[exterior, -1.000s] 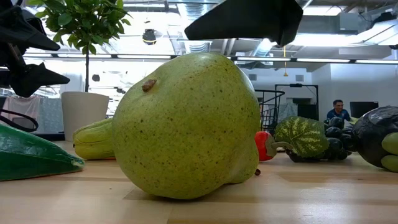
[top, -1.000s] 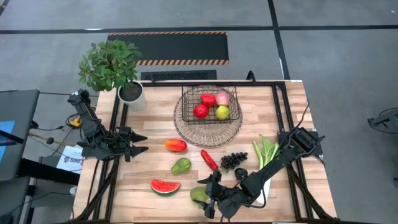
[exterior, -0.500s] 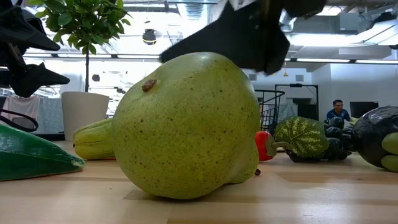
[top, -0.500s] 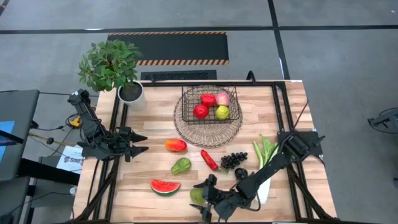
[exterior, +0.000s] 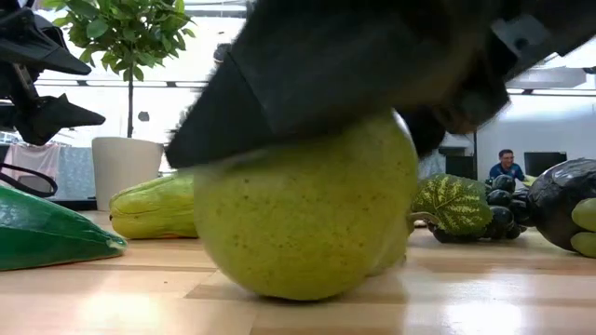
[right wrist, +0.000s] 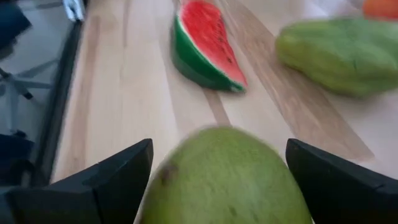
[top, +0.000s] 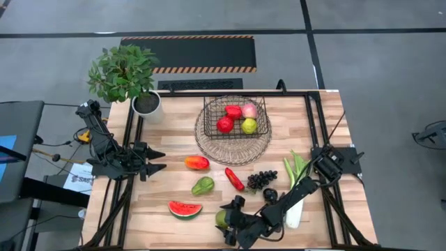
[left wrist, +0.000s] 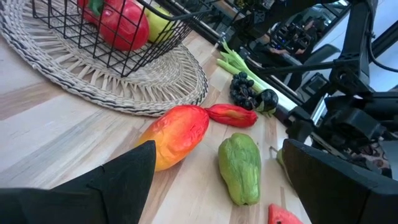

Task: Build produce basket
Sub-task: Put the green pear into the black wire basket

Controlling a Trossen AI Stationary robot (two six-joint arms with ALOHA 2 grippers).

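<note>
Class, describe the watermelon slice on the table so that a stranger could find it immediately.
Start at the wooden table and go to its near edge, on the left arm's side. The watermelon slice lies flat there, apart from the green pear to its right. It alone is a half-round wedge, red flesh with a green rind.

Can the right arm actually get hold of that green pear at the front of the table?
Probably yes. The right gripper is open, its fingers on either side of the green pear, and nothing lies between them.
</note>
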